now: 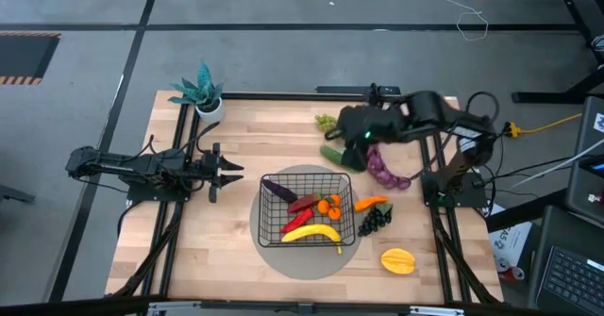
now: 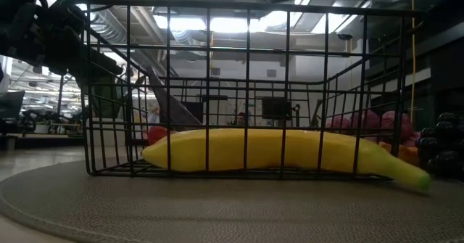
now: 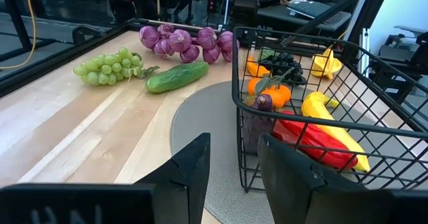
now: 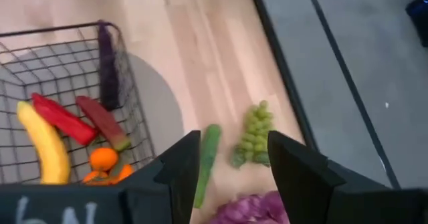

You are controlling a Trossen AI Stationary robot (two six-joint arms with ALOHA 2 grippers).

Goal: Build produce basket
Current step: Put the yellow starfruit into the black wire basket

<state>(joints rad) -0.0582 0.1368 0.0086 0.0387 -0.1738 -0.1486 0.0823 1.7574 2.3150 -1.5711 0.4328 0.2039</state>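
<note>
A teal potted plant (image 1: pixel 201 93) in a white pot stood at the far left corner of the light wooden counter (image 1: pixel 236 146). A round grey mat (image 1: pixel 311 265) lay on the counter's middle. Yellow and white cables (image 1: pixel 477 5) trailed over the grey floor (image 1: pixel 283 33) beyond the counter

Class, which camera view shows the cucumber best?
The left wrist view: the cucumber lies whole and unblocked beside the green grapes. The high view shows it small by the right arm, the right wrist view partly behind a finger, the low view not at all.
</note>
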